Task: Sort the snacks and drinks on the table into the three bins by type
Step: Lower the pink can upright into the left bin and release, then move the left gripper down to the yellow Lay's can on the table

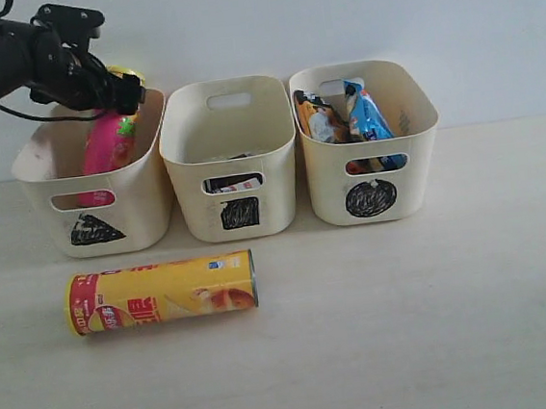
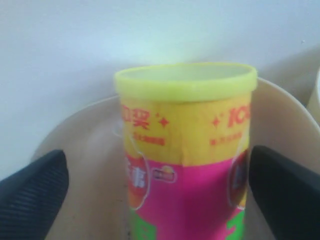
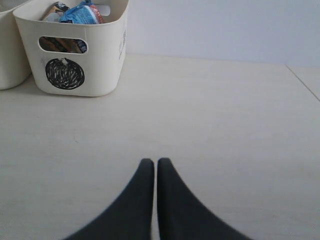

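Observation:
The pink chip tube [image 1: 108,148] stands tilted inside the bin marked with a triangle [image 1: 147,202]. My left gripper [image 1: 117,89] hangs at its yellow lid, open, with fingers either side of the tube [image 2: 185,150]; a clear gap shows on one side. The yellow-red chip tube [image 1: 161,293] lies on its side on the table [image 1: 411,327] in front of the bins. The blue noodle pack [image 1: 369,118] and orange snack bag [image 1: 318,118] stick out of the circle bin [image 1: 414,167]. My right gripper [image 3: 156,162] is shut and empty, well above bare table.
The square bin [image 1: 195,197] stands in the middle; something white and dark shows through its handle cut-out, too hidden to name. A pale wall runs close behind the bins. The circle bin [image 3: 107,60] sits well away from the right gripper.

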`<state>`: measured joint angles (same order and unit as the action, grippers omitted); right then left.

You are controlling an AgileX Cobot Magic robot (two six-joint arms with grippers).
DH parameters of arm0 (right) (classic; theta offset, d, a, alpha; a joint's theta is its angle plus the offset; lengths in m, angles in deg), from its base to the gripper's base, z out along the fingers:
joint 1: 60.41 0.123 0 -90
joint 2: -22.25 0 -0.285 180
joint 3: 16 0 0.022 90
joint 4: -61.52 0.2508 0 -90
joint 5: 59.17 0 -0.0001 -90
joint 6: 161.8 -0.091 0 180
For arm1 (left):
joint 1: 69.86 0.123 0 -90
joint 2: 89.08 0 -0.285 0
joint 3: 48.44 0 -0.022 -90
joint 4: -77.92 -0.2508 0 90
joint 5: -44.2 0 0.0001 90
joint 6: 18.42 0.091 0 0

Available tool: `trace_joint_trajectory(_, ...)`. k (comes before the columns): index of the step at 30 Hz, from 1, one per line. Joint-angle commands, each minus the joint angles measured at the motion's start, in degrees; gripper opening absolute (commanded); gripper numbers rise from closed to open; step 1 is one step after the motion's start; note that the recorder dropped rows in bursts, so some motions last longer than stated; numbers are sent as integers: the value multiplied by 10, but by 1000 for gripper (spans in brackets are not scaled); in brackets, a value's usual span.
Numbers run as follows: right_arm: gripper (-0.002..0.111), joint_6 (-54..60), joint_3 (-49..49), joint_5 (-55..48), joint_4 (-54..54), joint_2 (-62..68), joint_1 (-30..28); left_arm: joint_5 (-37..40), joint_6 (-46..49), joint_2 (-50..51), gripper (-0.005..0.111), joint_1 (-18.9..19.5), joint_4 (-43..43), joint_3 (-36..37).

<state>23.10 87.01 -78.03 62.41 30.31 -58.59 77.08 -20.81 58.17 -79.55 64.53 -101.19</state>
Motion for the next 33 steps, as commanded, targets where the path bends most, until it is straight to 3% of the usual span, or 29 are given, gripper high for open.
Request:
trace_joint_trajectory(1, 0, 1, -2, 4, -1, -3, -2, 52, 16, -23, 85, -1, 0, -28)
trace_joint_trajectory(3, 0, 1, -2, 4, -1, -3, -2, 81, 57, -40, 77, -1, 2, -34)
trace_joint_trajectory(6, 0, 1, -2, 4, -1, -3, -2, 128, 141, -73, 54, -2, 5, -34)
trace_joint_trajectory(9, 0, 1, -2, 4, -1, -3, -2, 180, 185, -99, 13, -2, 5, -34)
trace_joint_trajectory(10, 0, 1, -2, 4, -1, -3, -2, 194, 192, -109, 5, -2, 5, -33)
trace_joint_trajectory(19, 0, 1, -2, 4, -1, -3, -2, 267, 194, -148, 4, -2, 44, -33)
trace_joint_trajectory(23, 0, 1, -2, 4, -1, -3, -2, 272, 194, -176, 4, -2, 55, 2)
trace_joint_trajectory(27, 0, 1, -2, 4, -1, -3, -2, 256, 198, -219, 4, -2, 56, 83)
trace_joint_trajectory(33, 0, 1, -2, 4, -1, -3, -2, 159, 208, -310, 4, -2, 56, 240)
